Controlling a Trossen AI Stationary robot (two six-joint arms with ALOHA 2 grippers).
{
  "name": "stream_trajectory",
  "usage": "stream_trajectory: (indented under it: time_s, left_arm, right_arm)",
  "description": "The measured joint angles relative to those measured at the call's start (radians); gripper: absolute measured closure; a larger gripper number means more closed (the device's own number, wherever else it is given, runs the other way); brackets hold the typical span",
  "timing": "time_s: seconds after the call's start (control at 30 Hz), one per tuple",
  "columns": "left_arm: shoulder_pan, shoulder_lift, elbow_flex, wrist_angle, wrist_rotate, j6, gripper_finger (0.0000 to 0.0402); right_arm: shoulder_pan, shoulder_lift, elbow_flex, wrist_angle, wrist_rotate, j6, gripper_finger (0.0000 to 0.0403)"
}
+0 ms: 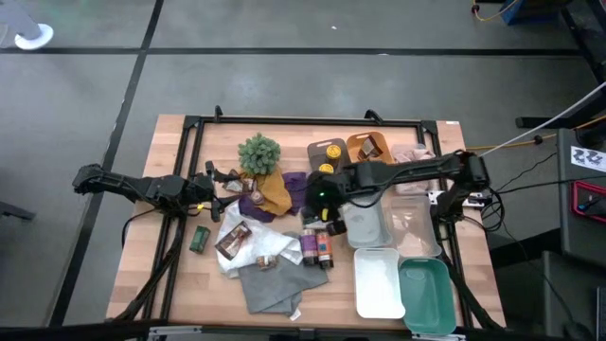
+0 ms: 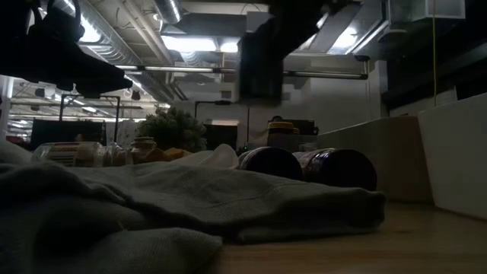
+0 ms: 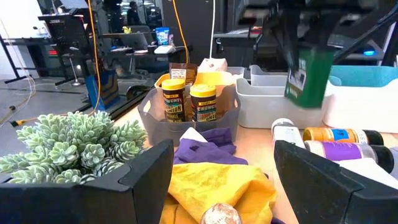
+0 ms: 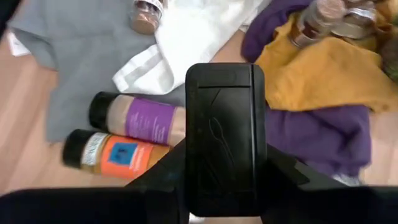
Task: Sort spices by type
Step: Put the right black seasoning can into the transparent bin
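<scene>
at the near edge of the table a grey cloth point(image 1: 270, 284) lies crumpled, with a white tray point(image 1: 377, 281) and a teal tray point(image 1: 426, 296) side by side to its right. just past the cloth two bottles lie on their sides, touching, one with a purple label point(image 4: 146, 118) and one with an orange label point(image 4: 115, 155). a second green tin point(image 1: 199, 239) lies well off to their left.

above the bottles the right gripper point(image 1: 322, 197) hangs off the table, its jaws closed on a green tin point(image 3: 306, 78) that is lifted clear of everything.

further back, purple and mustard cloths point(image 1: 275, 194) are heaped mid-table. the left gripper point(image 1: 220, 185) waits beside them on the left, jaws spread wide and holding nothing.

at the far side a bushy plant point(image 1: 258, 152) stands, and right of it a grey tray point(image 3: 152, 118) holds two yellow-topped tins point(image 3: 174, 99), upright and side by side. behind them a brown packet sits in a neighbouring tray.
</scene>
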Motion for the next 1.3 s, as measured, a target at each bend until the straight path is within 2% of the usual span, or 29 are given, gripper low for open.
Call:
stream_trajectory:
  time_s: [0.17,0.53,0.7,0.93,1.17,1.3]
  left_arm:
    - [0.0,0.0,0.0,0.0,0.0,-0.004,0.0139]
    - [0.0,0.0,0.0,-0.002,0.0,-0.086,0.0139]
    - [0.0,0.0,0.0,-0.003,0.0,-0.086,0.0139]
    - [0.0,0.0,0.0,-0.004,0.0,-0.086,0.0139]
    - [0.0,0.0,0.0,-0.004,0.0,-0.086,0.0139]
    - [0.0,0.0,0.001,-0.004,0.0,-0.086,0.0139]
  right_arm:
    - [0.0,-0.085,0.0,-0.084,0.003,0.058,0.0275]
    - [0.0,-0.193,0.001,-0.372,0.097,0.226,0.0275]
    - [0.049,-0.238,-0.015,-0.471,0.182,0.292,0.0275]
    - [0.15,-0.435,-0.221,-0.462,0.303,0.517,0.0275]
    - [0.259,-0.663,-0.473,-0.422,0.369,0.81,0.0268]
    - [0.31,-0.752,-0.582,-0.422,0.403,0.927,0.0275]
